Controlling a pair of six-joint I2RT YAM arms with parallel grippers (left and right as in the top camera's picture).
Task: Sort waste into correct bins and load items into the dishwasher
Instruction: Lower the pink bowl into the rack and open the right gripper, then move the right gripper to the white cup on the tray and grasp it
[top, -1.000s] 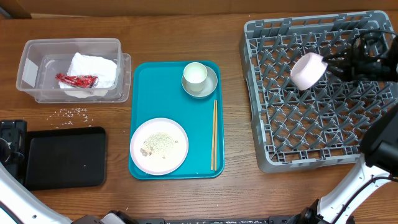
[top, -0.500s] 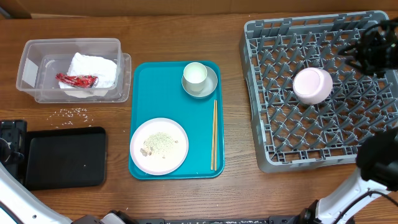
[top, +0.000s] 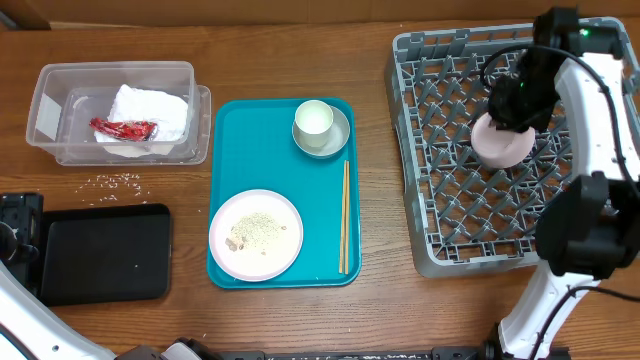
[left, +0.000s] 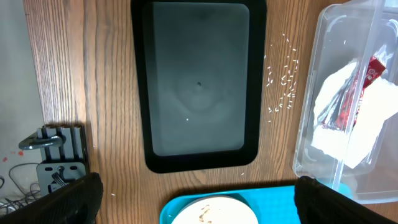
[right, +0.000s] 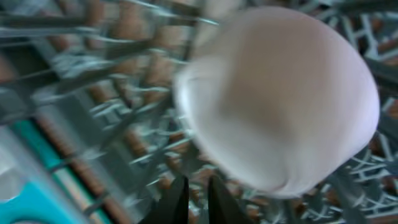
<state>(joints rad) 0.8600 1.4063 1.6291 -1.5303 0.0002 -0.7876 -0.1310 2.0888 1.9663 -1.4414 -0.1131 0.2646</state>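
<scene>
A wood-grain desk (top: 380, 310) carries a square grey plastic rack (top: 450, 200) at right, its floor a grid of upright pegs and its sides latticed. At centre lies a smooth teal tray (top: 240, 140) with rounded corners. A shallow matte black tray (top: 105, 252) sits bare at lower left, and a clear rounded tub (top: 45, 110) stands behind it.

On the teal tray, a wide pale pink plate (top: 220, 225) holds grainy food scraps (top: 255, 230) at its centre. A pale pink bowl (top: 503, 145) rests dome-up on the rack's pegs, glossy and round. The right end effector (top: 515, 95) hangs just above it, fingers drawn nearly together and pinching nothing. The left end effector (left: 196, 186) hovers over the black tray with fingers spread wide.

A grey-green bowl (top: 340, 135) at the teal tray's far edge cradles a cream cup (top: 313, 118). A crumpled white napkin (top: 150, 105) lies in the tub. Slim wooden chopsticks (top: 345, 215) lie straight along the teal tray's right side. A crinkled red wrapper (top: 123, 128) lies against the napkin. Loose rice grains (top: 118, 181) dot the desk between tub and black tray.
</scene>
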